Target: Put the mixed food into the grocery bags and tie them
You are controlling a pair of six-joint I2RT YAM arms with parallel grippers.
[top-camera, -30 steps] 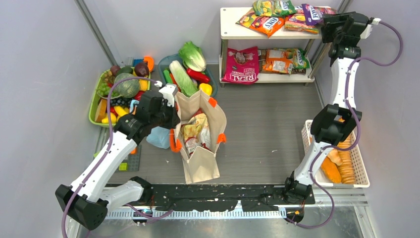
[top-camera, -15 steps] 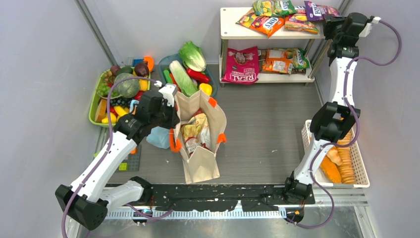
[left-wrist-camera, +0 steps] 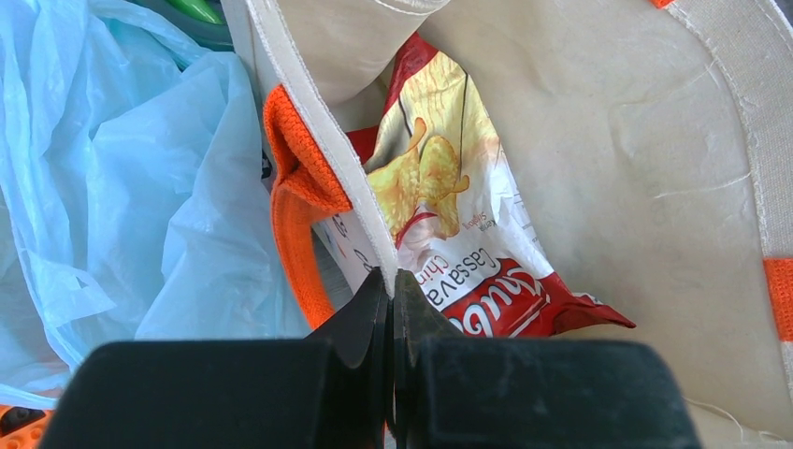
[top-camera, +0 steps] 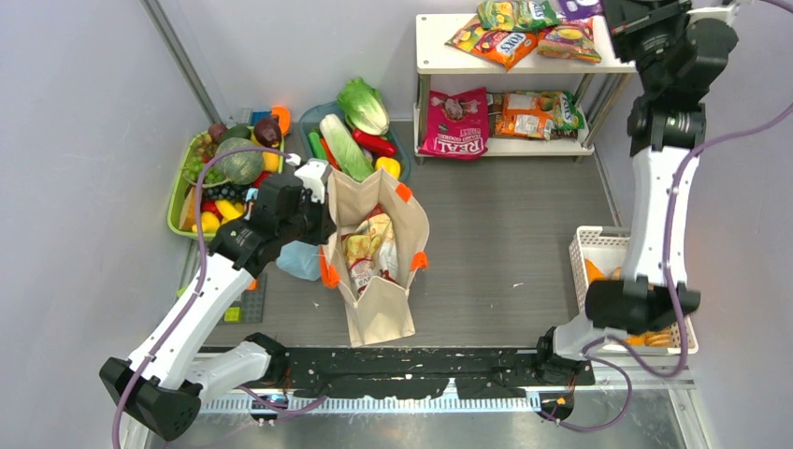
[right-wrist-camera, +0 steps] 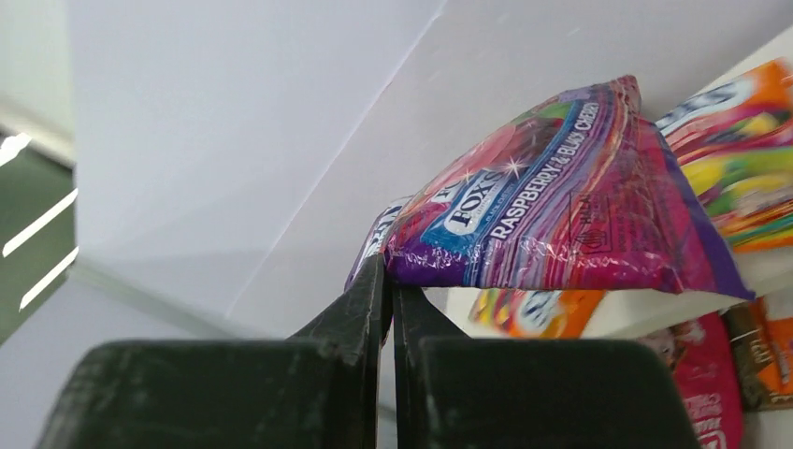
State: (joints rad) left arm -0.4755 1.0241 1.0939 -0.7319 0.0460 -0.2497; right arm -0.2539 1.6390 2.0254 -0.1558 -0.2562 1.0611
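Purple foil raspberry-candy packet point(right-wrist-camera: 552, 196) hangs by one corner from the right gripper point(right-wrist-camera: 385, 271), jaws clamped tight, up above the white two-tier shelf point(top-camera: 432, 42). The left gripper point(left-wrist-camera: 388, 281) is pinched on the rim of the beige canvas tote with orange handles point(top-camera: 379, 313), holding its mouth wide. I'd carry the packet high, then let go only squarely over that opening, beside the red cassava-chip packet point(left-wrist-camera: 468, 271) inside.

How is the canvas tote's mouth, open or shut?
Open: the left arm's fingers pinch the rim of the canvas tote, its mouth gapes, and a red snack packet shows inside.
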